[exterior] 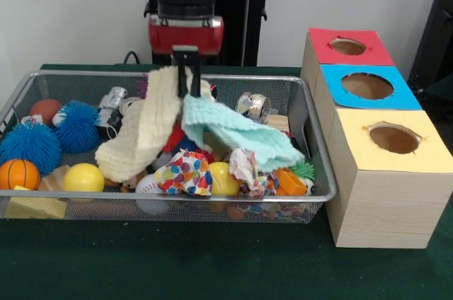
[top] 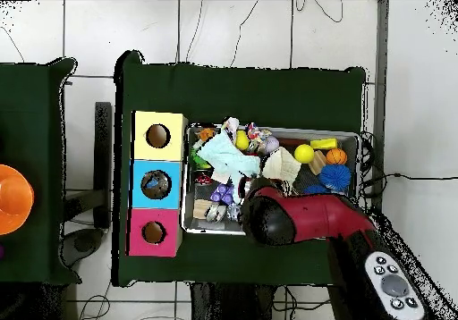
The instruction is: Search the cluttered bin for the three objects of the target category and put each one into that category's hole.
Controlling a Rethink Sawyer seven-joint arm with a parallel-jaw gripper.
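Gripper (exterior: 188, 81) hangs straight down over the back part of the wire bin (exterior: 322, 172), and its two black fingers (exterior: 182, 77) stand close together, pinched on cloth. From them two cloths droop. The cream cloth (exterior: 145, 134) falls toward the left and the mint cloth (exterior: 233, 134) falls toward the right. Both look lifted at their top ends, while their lower ends rest on the pile. I think it holds both, or holds one and the other is only caught on it; I cannot tell which.

Cloth seems to be the target category, so I judge the lifting is meant to free a piece from the clutter. Carrying two together could be a problem at a hole.

Inside the bin there is much. On the left are two blue spiky balls (exterior: 32, 146), an orange ball (exterior: 19, 172), a yellow ball (exterior: 83, 177) and a yellow block (exterior: 32, 206). In the middle lies a dotted colourful cloth (exterior: 185, 172), beside it a patterned cloth (exterior: 248, 169). A roll of tape (exterior: 253, 107) stands at the back.

Just beside the bin stand three wooden boxes: the red-topped box (exterior: 350, 47), the blue-topped box (exterior: 368, 86) and the yellow-topped box (exterior: 393, 141). Each has one round hole. From above, something dark seems to lie in the blue one; the others look empty.
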